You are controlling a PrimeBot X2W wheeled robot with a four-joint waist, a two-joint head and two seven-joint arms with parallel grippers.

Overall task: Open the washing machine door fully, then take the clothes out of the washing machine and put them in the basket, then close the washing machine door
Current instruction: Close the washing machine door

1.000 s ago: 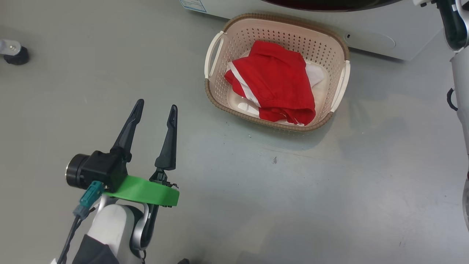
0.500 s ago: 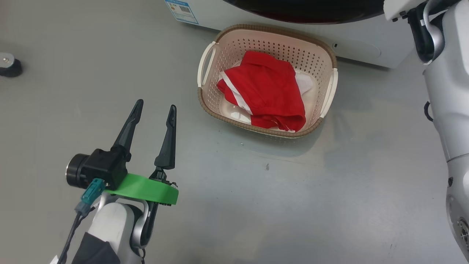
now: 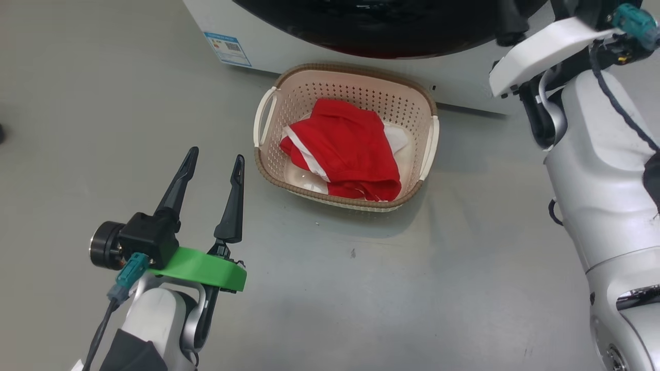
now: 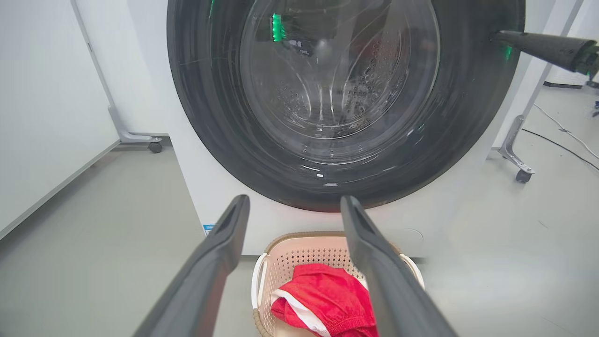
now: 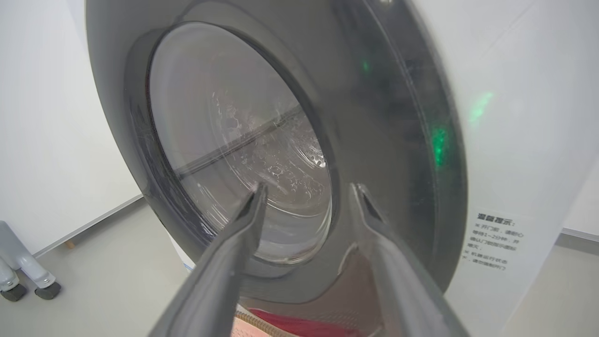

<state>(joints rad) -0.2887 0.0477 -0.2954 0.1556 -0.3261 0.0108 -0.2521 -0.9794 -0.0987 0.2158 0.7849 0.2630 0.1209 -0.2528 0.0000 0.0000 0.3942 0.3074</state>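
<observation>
The cream basket (image 3: pixel 350 68) stands on the floor right in front of the white washing machine (image 3: pixel 268 36), and the red clothes (image 3: pixel 345 149) with white trim lie inside it. The washing machine door (image 4: pixel 210 117), black-rimmed with a glass bowl, lies flat against the machine's front. My left gripper (image 3: pixel 216 153) hovers open and empty over the floor left of the basket, pointing toward the machine. My right gripper (image 5: pixel 309 187) is up by the door (image 5: pixel 374 117), its jaws apart with nothing between them; one of its fingers (image 4: pixel 543 47) reaches in near the door's right rim.
My pale right forearm (image 3: pixel 593 154) fills the right side of the head view. Wheeled stand feet (image 4: pixel 152 146) (image 4: pixel 522 175) flank the machine, with white panels behind. A cable (image 4: pixel 561 135) runs across the grey floor at the right.
The head camera has moved, so the basket sits lower and further left in the picture and more of the machine shows. My right arm has come further into view. The left gripper has moved only slightly.
</observation>
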